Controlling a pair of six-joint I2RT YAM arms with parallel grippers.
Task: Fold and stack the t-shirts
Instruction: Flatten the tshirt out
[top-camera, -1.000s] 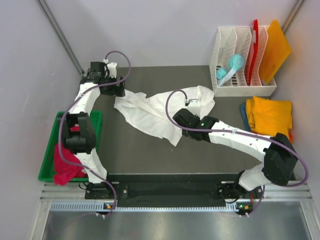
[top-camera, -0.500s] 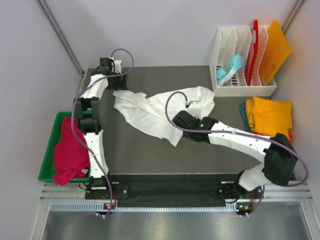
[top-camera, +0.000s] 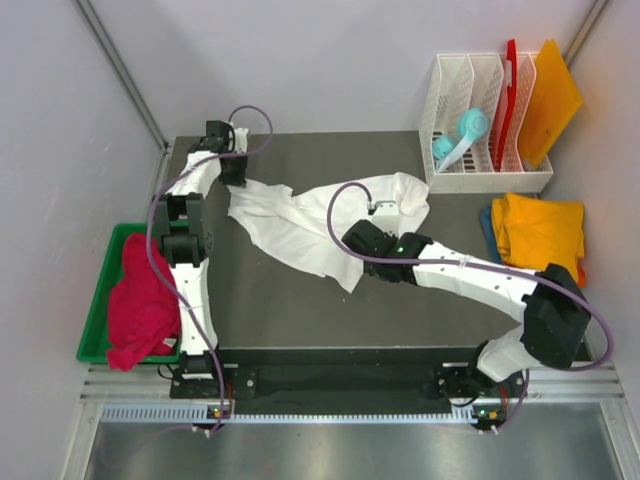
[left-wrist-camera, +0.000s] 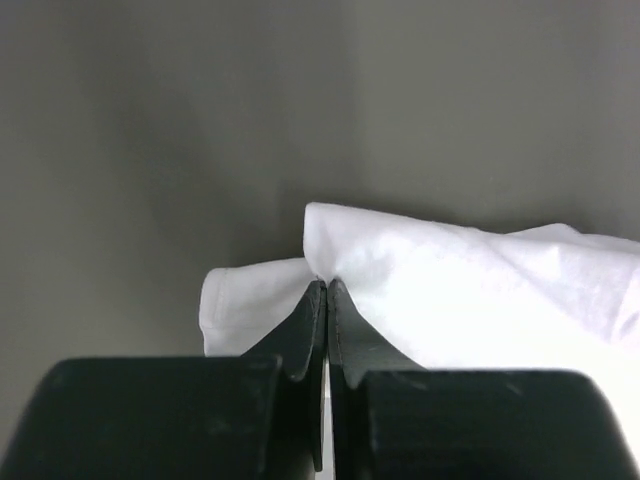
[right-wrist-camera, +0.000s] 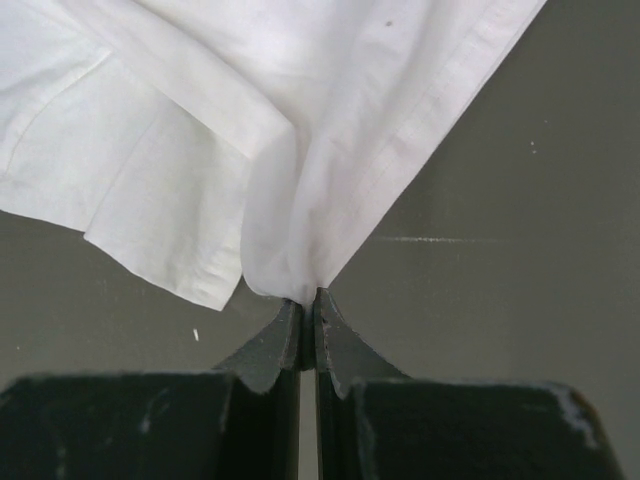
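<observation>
Evidently both jaws pinch the white t-shirt (top-camera: 300, 230)

There was one large white cloth t-shirt (top-camera: 300, 225), one crimson-pink cloth shirt (top-camera: 140, 305), one folded yellow-orange cloth shirt (top-camera: 540, 230), one blue cloth shirt (top-camera: 486, 235) showing only an edge and one orange-red cloth showing only an edge: five soft pieces counted. There were two stiff flat boards, one red board (top-camera: 509, 80) and one orange board (top-camera: 548, 95). There was one white slotted plastic rack (top-camera: 450, 100), one pale blue plastic object (top-camera: 462, 135) and one green plastic tray (top-camera: 93, 335).
</observation>
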